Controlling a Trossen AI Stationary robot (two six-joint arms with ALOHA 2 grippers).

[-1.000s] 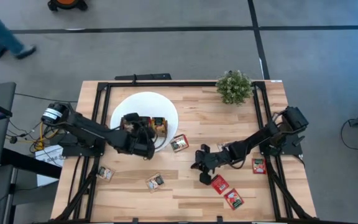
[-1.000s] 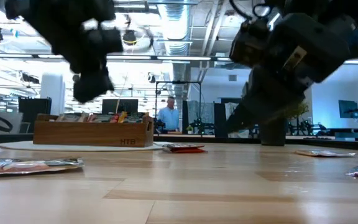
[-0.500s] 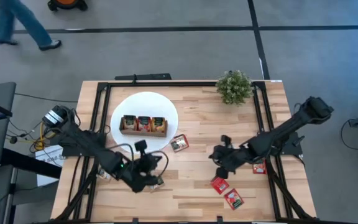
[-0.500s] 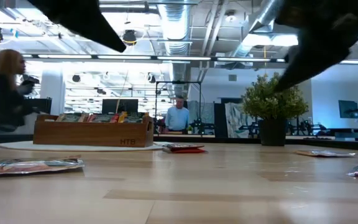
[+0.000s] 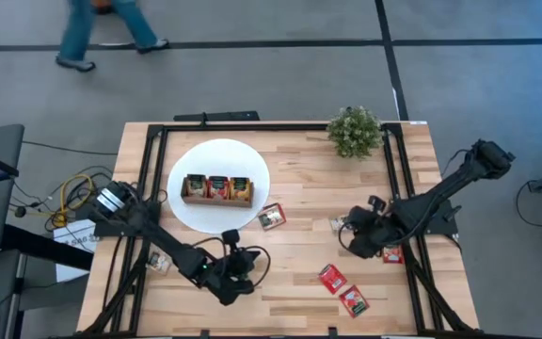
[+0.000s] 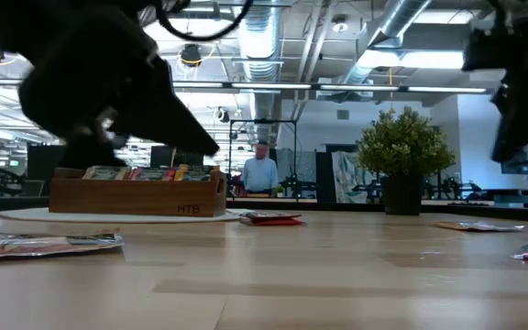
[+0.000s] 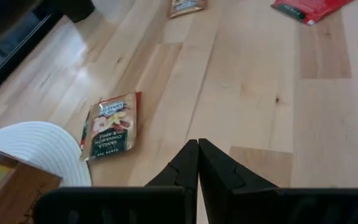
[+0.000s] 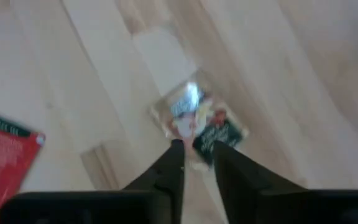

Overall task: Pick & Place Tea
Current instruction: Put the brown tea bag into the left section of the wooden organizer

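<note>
While the left claw [image 5: 236, 282] sits low over the front of the wooden surface [image 5: 299, 184], its two dark fingers [image 7: 188, 163] are pressed together with nothing between them. Ahead of that claw in its wrist view lies a white-and-green vanilla tea sachet [image 7: 110, 126], flat on the wood and just beside the rim of the white disc [image 7: 36, 142]; farther ahead lie a red sachet [image 7: 309, 7] and another pale one [image 7: 187, 5], both well apart from the fingers.

Off to the right side of the surface, the right claw [image 5: 358, 235] hangs directly above a white-and-green sachet [image 8: 199, 124], which lies flat on the wood. Its fingers [image 8: 166, 171] stand slightly parted with a narrow gap between them, and they hold nothing. A red sachet [image 8: 5, 155] lies to one side of this claw, apart from it.

From above, the brown wooden tray [image 5: 217, 188] rests on the white disc, behind the left claw, with sachets standing in its compartments. Two red sachets [image 5: 342, 289] lie between the two claws near the front edge, and another red one [image 5: 391, 251] lies just beside the right claw. A potted plant [image 5: 354, 131] stands at the back edge.
</note>
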